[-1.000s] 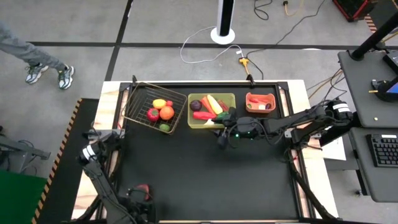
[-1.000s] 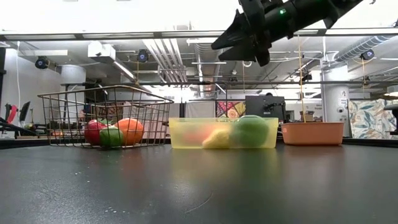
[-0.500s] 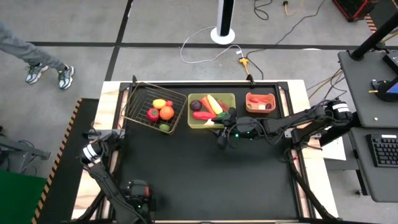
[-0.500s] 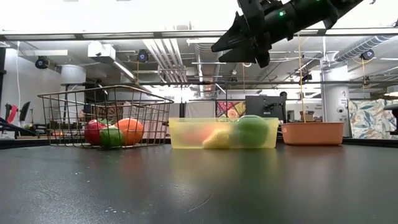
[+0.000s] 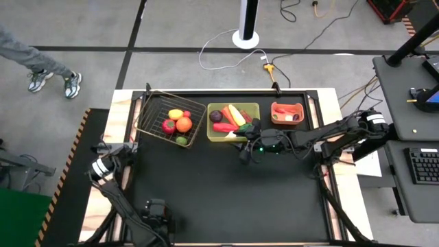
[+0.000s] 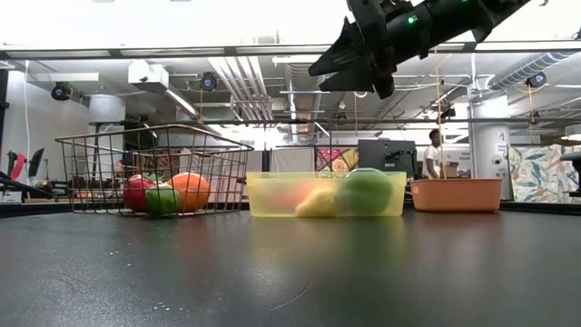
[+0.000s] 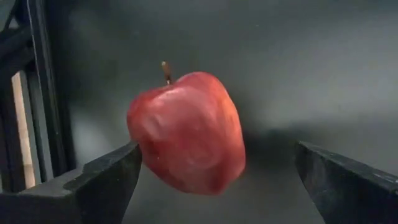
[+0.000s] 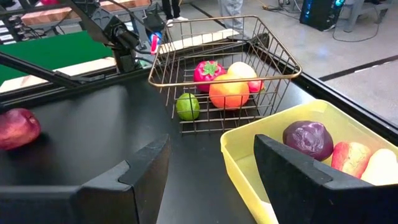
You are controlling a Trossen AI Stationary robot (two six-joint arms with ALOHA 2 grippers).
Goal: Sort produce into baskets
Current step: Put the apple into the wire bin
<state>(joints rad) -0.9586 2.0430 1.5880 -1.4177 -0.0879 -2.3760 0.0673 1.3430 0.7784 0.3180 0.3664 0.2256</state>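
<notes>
A red apple (image 7: 186,134) with a short stem lies on the black table near its near left corner. My left gripper (image 7: 217,149) points down over it, open, one finger on each side; in the high view this gripper (image 5: 156,209) covers the apple. One fingertip (image 7: 127,158) is right at the apple's edge, and I cannot tell whether it touches. My right gripper (image 5: 244,154) hangs open and empty above the table in front of the yellow tray (image 5: 233,134). The wire basket (image 5: 152,130) holds a lime, a lemon and red and orange fruits. The red bin (image 5: 288,121) holds red pieces.
The three containers stand in a row along the far edge: wire basket left, yellow tray (image 8: 245,158) middle with a purple beet (image 8: 308,138), red bin right. The middle and near part of the black table (image 5: 226,192) is bare. A person (image 6: 434,150) stands in the room behind.
My left gripper has gone down onto the red apple near the near left corner; in the high view the apple showed beside the gripper a second ago and is now covered by it. My right arm has kept still.
</notes>
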